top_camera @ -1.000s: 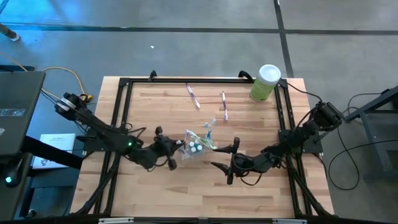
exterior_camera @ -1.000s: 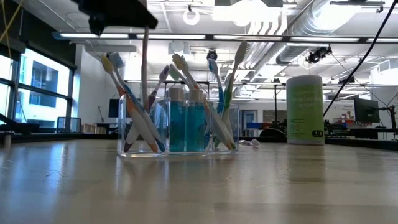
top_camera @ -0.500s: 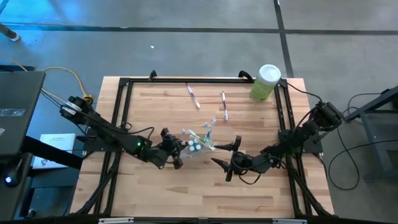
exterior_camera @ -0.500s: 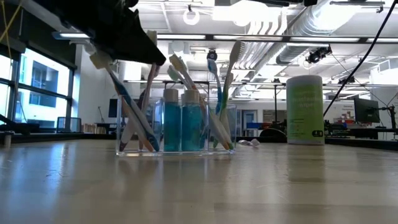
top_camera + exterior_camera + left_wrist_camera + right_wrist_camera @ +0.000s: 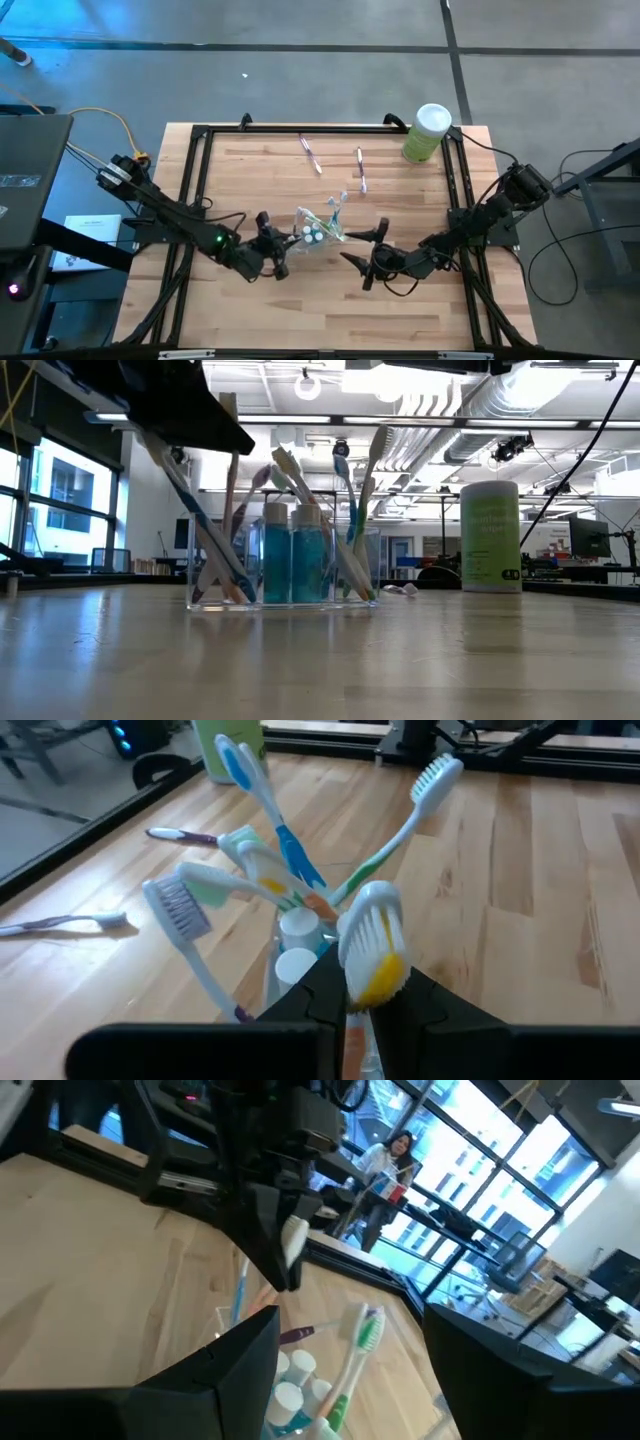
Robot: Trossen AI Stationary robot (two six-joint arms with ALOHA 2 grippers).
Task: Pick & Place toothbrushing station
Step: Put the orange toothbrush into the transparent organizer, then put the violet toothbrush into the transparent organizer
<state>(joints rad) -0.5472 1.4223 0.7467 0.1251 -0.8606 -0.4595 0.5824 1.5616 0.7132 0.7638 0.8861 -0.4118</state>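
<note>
At the centre of the high view, the clear plastic cup point(image 5: 316, 235) stands upright on the worktop point(image 5: 300, 300), its toothbrushes point(image 5: 355, 510) fanning outward with heads up, small blue bottles vertical between them. The left pincer point(image 5: 278, 244) pinches a yellow-and-white toothbrush point(image 5: 372, 945), head up, its handle still in the cup. The right pincer point(image 5: 362, 255) stands wide open, empty, lower right of the cup. Two toothbrushes point(image 5: 311, 154) lie flat toward the upper edge. The green canister's point(image 5: 490, 537) label is unreadable.
</note>
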